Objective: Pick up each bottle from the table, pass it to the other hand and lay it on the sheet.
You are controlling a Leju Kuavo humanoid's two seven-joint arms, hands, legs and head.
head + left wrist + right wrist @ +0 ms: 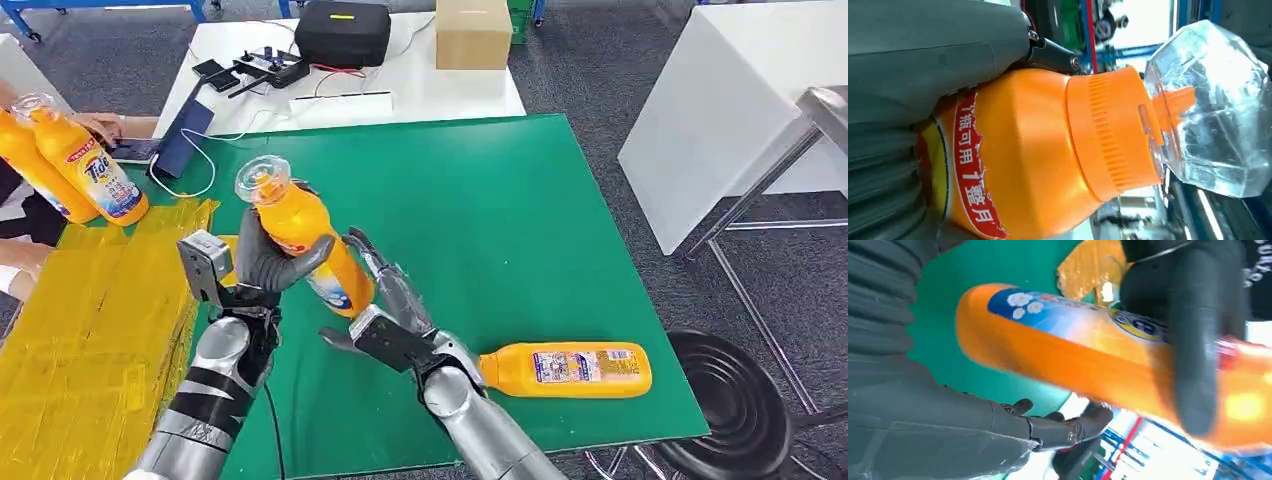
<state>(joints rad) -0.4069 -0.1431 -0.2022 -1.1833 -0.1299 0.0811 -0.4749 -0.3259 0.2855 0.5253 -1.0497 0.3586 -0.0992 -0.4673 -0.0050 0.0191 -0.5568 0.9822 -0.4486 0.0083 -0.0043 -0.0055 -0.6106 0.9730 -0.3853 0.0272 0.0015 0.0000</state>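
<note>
one orange bottle (305, 240) with a clear cap is held tilted above the green mat (520, 220), the left hand (262, 262) wrapped around its upper body, while the right hand (392, 300) sits just beside its base with fingers spread and off the plastic. a second bottle (565, 369) lies on its side on the mat's near edge, right of the right wrist. two more bottles (70, 165) stand at the far corner of the yellow sheet (90, 320), left of the mat.

Held bottle (305, 240) above table (520, 200), left of lying bottle (566, 369).
</note>
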